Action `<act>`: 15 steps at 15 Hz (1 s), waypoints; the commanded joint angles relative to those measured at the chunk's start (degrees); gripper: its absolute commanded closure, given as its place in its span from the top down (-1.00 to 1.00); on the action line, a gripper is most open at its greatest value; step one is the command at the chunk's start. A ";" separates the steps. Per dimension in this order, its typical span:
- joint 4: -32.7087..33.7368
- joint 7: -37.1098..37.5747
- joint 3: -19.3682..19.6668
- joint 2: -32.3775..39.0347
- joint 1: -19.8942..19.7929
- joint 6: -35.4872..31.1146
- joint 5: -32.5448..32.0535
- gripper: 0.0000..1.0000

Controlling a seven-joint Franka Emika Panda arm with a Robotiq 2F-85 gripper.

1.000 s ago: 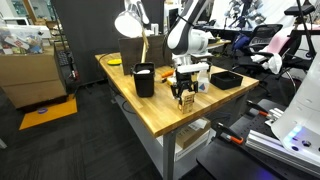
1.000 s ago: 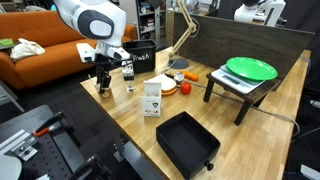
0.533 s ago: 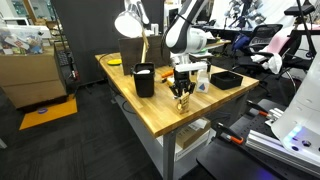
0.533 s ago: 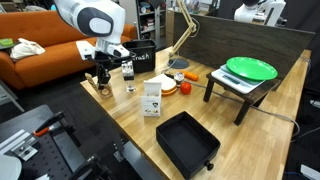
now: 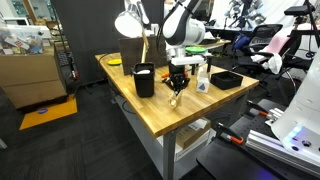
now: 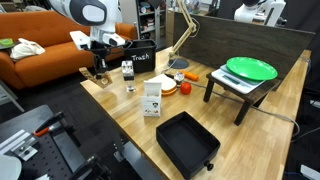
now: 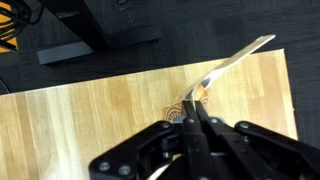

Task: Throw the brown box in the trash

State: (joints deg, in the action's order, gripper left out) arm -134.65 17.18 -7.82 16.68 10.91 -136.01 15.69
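My gripper (image 7: 190, 120) has its jaws clenched on the brown box (image 7: 236, 60), a thin tan edge sticking out past the fingertips. I hold it over the wooden table (image 5: 150, 112), beside the black trash bin (image 5: 144, 80).

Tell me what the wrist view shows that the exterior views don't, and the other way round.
Only the wrist view: the gripper seen from above with its fingers pressed together, and the dark floor just past the table edge. Only the exterior views: the trash, the black tray and the green plate. Both: the gripper, the brown box and the wooden table.
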 commanded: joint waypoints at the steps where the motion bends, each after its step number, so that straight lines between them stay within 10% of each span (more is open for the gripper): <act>1: -0.59 0.51 -0.12 -2.32 -0.05 0.19 -0.64 -0.98; 15: 1.24 1.24 0.83 -8.93 -0.67 0.71 -5.43 -0.95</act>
State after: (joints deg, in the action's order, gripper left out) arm -133.47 18.36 -6.52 7.77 10.74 -135.41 10.37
